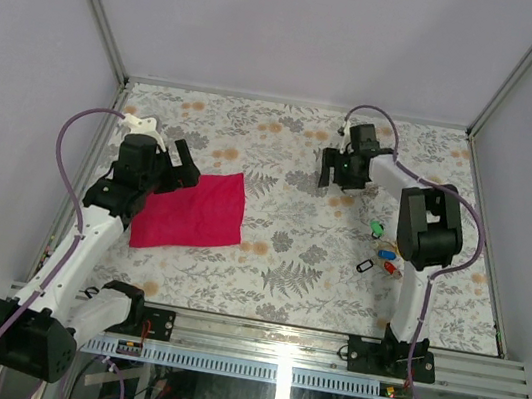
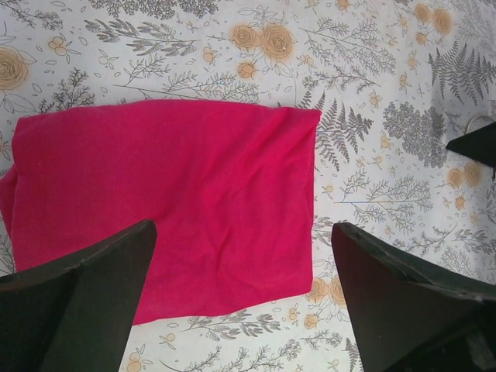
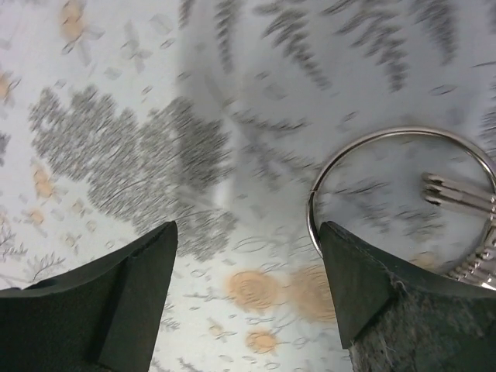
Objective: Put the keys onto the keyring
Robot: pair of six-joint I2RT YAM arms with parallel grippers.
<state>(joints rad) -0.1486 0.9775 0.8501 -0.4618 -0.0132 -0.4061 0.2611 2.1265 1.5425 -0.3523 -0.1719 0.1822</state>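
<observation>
— Jaws first: how do they stand?
— On the left gripper (image 2: 242, 229) they are spread full above the flat magenta cloth (image 2: 170, 201), holding nothing. On the right gripper (image 3: 248, 229), well right of that cloth, they are apart and empty. The thin silvery wire keyring (image 3: 311, 208) lies partly behind one finger on the floral tabletop (image 1: 302, 165).
— Which step?
— Reaching for the ring, I judge. Next, shift sideways to straddle the wire, then close.
— The keys?
— The top and right wrist views show them: small bright-headed metal keys (image 1: 386, 253), well right of the cloth. Only the wrist views show the ring.
</observation>
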